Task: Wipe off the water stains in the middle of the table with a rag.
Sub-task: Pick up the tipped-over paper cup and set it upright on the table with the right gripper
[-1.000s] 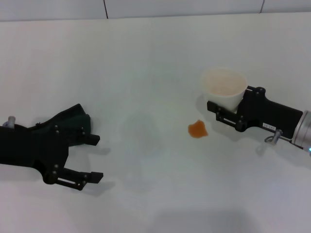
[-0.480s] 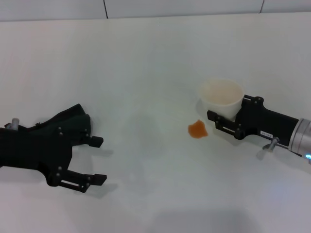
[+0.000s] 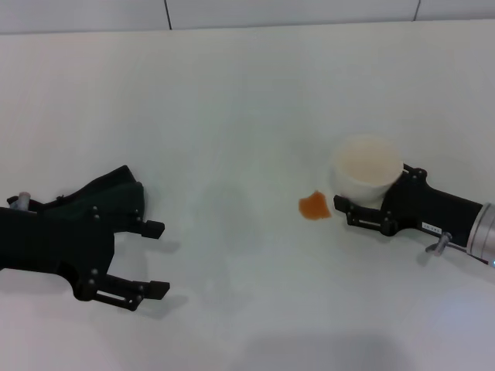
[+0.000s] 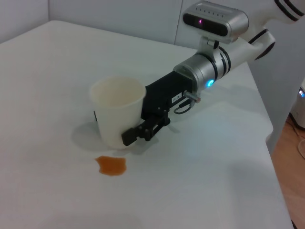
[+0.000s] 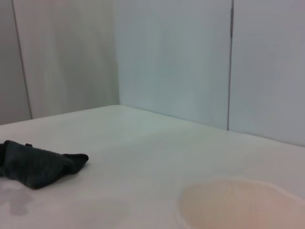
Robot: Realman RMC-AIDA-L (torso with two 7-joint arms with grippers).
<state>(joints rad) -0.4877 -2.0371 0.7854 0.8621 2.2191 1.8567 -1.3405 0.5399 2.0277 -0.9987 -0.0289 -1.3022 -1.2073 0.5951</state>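
Observation:
The water stains are one small orange blotch in the middle of the white table. Just right of it stands a translucent white cup with my right gripper opening around its base; one finger shows in the left wrist view. The dark green rag lies at the left, partly under my left arm. My left gripper is open beside the rag, with nothing between its fingers.
A tiled wall runs along the table's far edge. The right arm's silver wrist reaches in from the right edge. The cup's rim fills the lower part of the right wrist view.
My right gripper has carried the cup nearer and slightly rightward, down beside the blotch. My left gripper has shifted a little toward the table's middle, still open.

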